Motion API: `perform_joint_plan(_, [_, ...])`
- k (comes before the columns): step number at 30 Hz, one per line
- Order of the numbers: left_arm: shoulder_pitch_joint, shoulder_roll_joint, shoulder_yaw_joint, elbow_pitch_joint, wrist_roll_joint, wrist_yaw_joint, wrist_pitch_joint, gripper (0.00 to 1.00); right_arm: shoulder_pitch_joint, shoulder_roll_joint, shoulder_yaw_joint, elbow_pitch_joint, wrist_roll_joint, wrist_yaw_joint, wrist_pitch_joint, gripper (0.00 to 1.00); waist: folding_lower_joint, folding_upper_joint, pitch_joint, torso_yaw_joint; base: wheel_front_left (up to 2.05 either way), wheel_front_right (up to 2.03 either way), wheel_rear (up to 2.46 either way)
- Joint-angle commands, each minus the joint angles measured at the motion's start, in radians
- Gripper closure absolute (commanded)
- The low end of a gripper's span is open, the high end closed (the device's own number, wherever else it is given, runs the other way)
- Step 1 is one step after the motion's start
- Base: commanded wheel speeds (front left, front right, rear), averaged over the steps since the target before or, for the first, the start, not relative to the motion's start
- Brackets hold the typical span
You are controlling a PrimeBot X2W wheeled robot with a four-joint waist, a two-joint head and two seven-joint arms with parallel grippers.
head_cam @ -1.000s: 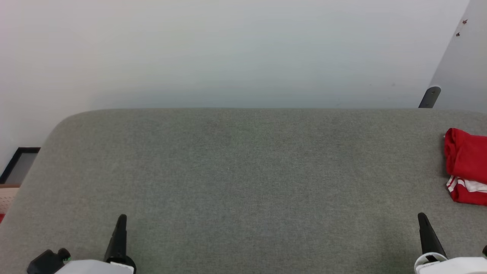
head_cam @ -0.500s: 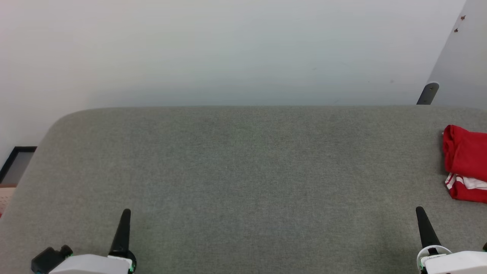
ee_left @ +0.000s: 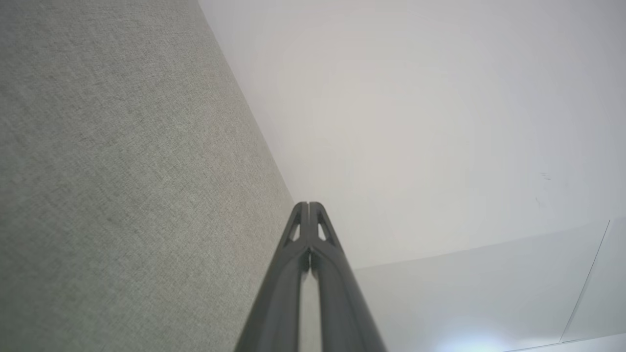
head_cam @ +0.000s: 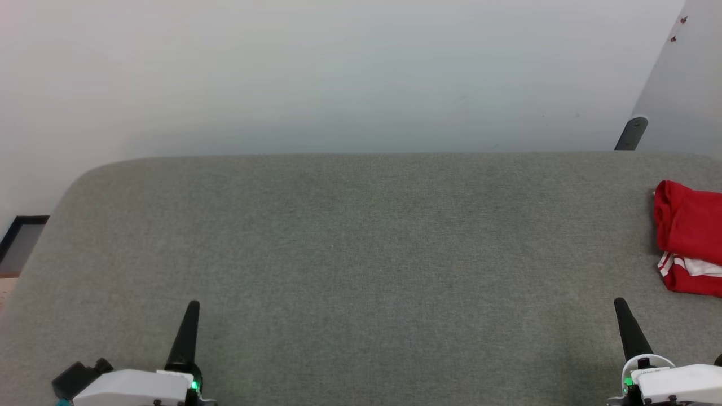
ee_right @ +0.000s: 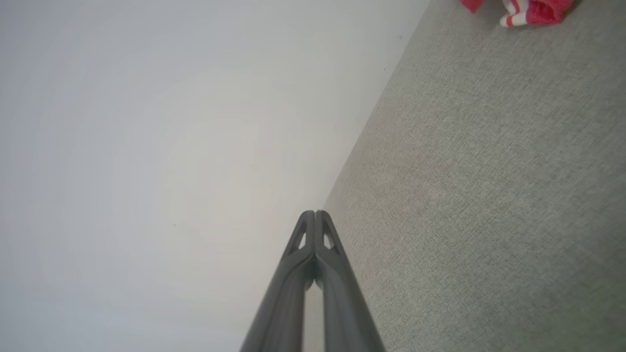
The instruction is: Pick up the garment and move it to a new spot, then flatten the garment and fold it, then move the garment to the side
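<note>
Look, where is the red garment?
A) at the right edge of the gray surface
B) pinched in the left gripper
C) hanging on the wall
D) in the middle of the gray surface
A: the red garment lies at the far right of the gray fabric surface, apart from the shut right gripper.

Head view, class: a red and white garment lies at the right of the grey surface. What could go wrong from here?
1. The red shirt with white striped trim runs past the picture's right edge; its distance from the rim of the grey fabric surface cannot be told, so it might slip off.
2. The shut right gripper sits near it, not touching; a sideways swing could undo the fold.
</note>
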Motion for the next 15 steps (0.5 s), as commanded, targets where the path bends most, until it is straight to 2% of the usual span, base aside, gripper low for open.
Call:
perform_joint_plan(1, [-0.02,-0.001,0.005,-0.005,-0.022,-0.004,0.007,1.0,-0.027,0.0,-0.003,-0.003,0.027,0.0,0.007,1.0,0.0,-0.0001,0.001,-0.001,0.0,0.0,0.0])
perform_joint_plan(15, [-0.038,-0.019,0.012,-0.001,-0.116,-0.004,0.038,1.0,-0.045,0.004,-0.005,0.004,0.151,0.0,0.037,1.0,0.0,-0.0001,0.011,-0.009,0.0,0.0,0.0])
